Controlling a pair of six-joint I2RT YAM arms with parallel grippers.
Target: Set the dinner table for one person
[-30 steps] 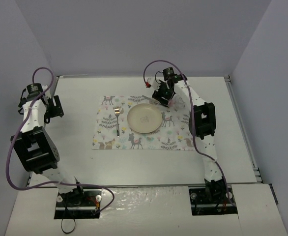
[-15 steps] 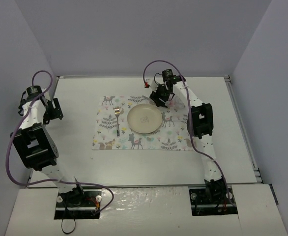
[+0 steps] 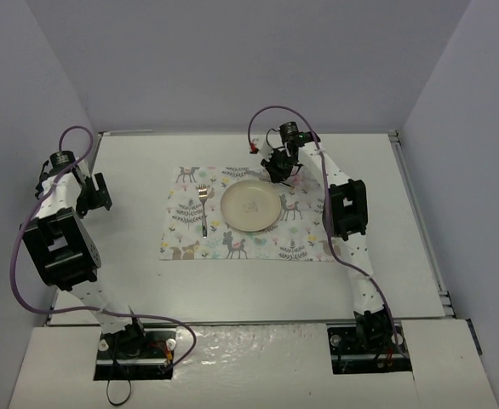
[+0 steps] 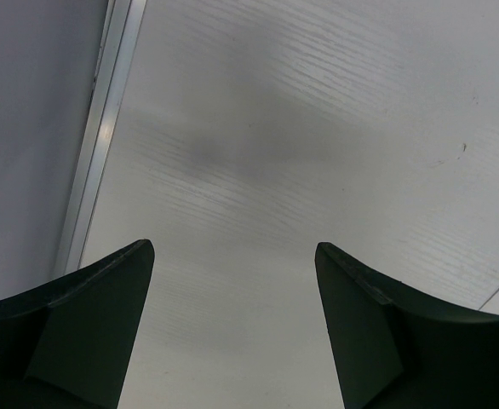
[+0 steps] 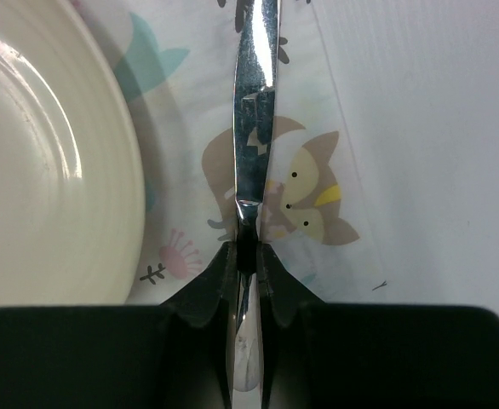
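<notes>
Risk: pinches knife (image 5: 254, 111) on edge in right gripper (image 5: 248, 260) just behind plate (image 5: 54, 153), above placemat (image 5: 190, 128) on table (image 5: 437, 128), so may topple onto rim; holds left gripper (image 4: 232, 251) wide, far left of plate.

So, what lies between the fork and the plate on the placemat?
Nothing stands there. The top view shows only a bare strip of the printed placemat between the fork and the plate, and the two do not touch.

The white dinner table (image 3: 232, 290) carries one printed placemat (image 3: 271, 243), lying flat near its middle, a little toward twelve o'clock.
</notes>
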